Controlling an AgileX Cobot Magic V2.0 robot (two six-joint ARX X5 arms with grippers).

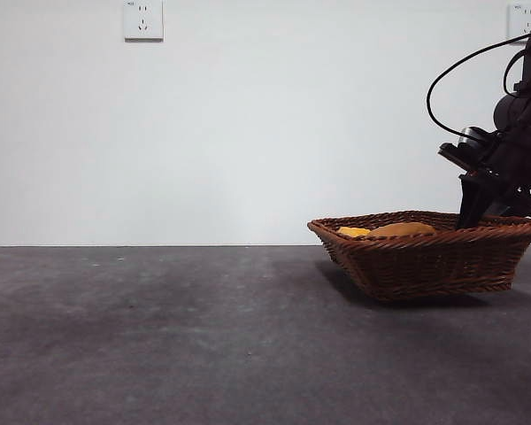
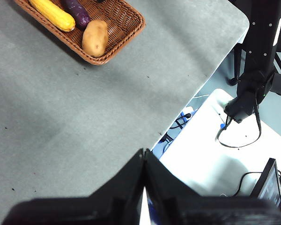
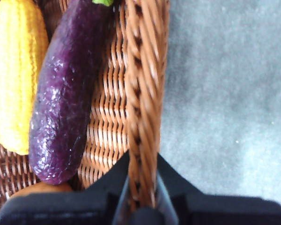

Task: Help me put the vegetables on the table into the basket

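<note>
Right tool [image 3: 141, 187] pinches the braided rim of the basket [image 1: 429, 261], one jaw inside the wall, one outside; in the front view it comes down at the basket's far right edge. Corn [image 3: 16, 70], eggplant [image 3: 68, 89] and potato [image 2: 94, 38] all lie side by side in the basket, eggplant in the middle; the basket sits on the grey tabletop [image 1: 159, 336]. Left tool [image 2: 144, 161] hangs over the tabletop's edge, well apart from the basket, jaws pressed together, empty.

front: I look level across table [image 1: 159, 336], low | left wrist: high, far back, looking down | right wrist: close over rim | all share basket [image 1: 429, 257]
</note>
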